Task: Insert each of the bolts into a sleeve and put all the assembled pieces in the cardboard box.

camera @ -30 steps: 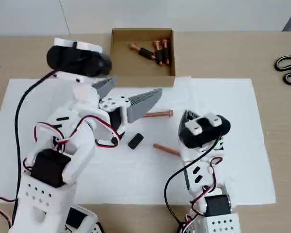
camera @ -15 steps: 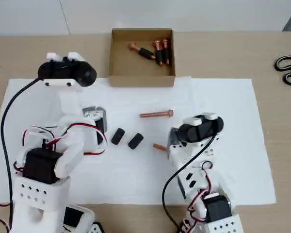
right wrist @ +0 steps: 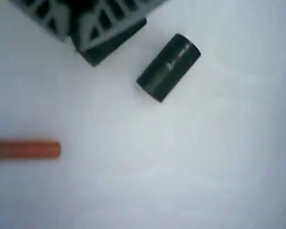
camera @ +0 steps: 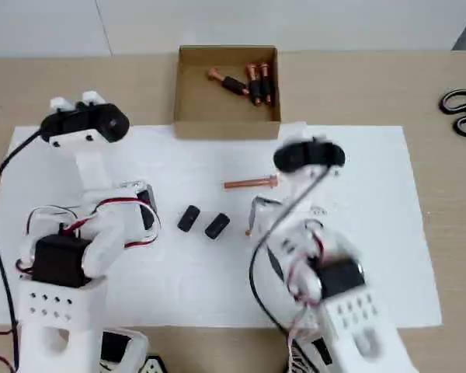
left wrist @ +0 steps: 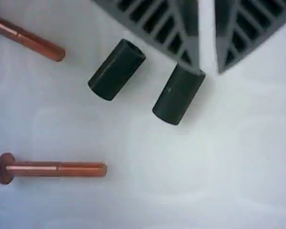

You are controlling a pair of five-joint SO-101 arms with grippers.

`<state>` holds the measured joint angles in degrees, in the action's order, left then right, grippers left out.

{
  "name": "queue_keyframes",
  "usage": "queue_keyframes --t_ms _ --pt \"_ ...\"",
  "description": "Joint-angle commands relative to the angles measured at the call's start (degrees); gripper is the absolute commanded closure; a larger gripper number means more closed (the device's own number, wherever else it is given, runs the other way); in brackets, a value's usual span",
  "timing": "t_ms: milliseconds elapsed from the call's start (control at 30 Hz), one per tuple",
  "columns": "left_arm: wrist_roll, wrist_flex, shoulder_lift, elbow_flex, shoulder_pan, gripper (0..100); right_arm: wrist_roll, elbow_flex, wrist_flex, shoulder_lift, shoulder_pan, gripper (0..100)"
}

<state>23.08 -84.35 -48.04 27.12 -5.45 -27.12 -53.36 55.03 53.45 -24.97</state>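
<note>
Two black sleeves [camera: 189, 218] [camera: 217, 226] lie side by side on the white sheet. One copper bolt [camera: 250, 183] lies beyond them. A second bolt [camera: 248, 231] pokes out beside the right arm. My left gripper [camera: 144, 203] [left wrist: 207, 64] sits just left of the sleeves, shut and holding nothing, its tip short of one sleeve [left wrist: 176, 94]; the other sleeve [left wrist: 117, 70] lies beside it. My right gripper [camera: 256, 216] [right wrist: 74, 40] hangs shut over one sleeve [right wrist: 114, 43], with the other sleeve [right wrist: 169, 67] and a bolt end [right wrist: 26, 149] close by.
The cardboard box [camera: 188, 85] stands at the back of the table with several assembled pieces [camera: 248, 81] in it. Scissors [camera: 462, 109] lie at the far right. The white sheet [camera: 373, 171] has free room on its right side.
My left arm has drawn back from in front of the box to the left, and its gripper has shut. My right arm has reared up and its gripper has swung left toward the sleeves.
</note>
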Motion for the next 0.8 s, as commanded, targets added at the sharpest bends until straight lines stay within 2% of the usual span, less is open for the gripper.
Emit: queue_keyframes --t_ms 0,200,300,367,500,700,767 --pt "0.18 -0.26 -0.44 0.57 0.35 99 -6.68 15.91 8.22 -16.4 -1.27 99.4" --pt "0.18 -0.7 -0.53 0.75 0.35 99 -15.3 35.34 21.49 -31.96 -11.03 99.3" --pt "0.18 -0.7 -0.53 0.66 0.35 99 -16.62 41.23 25.54 -36.44 -14.29 99.1" --pt "0.09 -0.7 -0.53 0.57 0.35 99 -16.88 43.78 27.38 -38.64 -14.81 99.1" --pt "0.09 -0.7 -0.53 0.57 0.35 99 -22.07 45.45 29.49 -40.57 -14.73 99.1" --pt "0.09 -0.62 -0.53 0.57 0.35 99 -27.25 45.1 29.05 -41.01 -14.73 98.6" --pt "0.09 -0.53 -0.53 0.57 0.35 99 -28.66 45.1 28.97 -41.1 -14.64 94.3"
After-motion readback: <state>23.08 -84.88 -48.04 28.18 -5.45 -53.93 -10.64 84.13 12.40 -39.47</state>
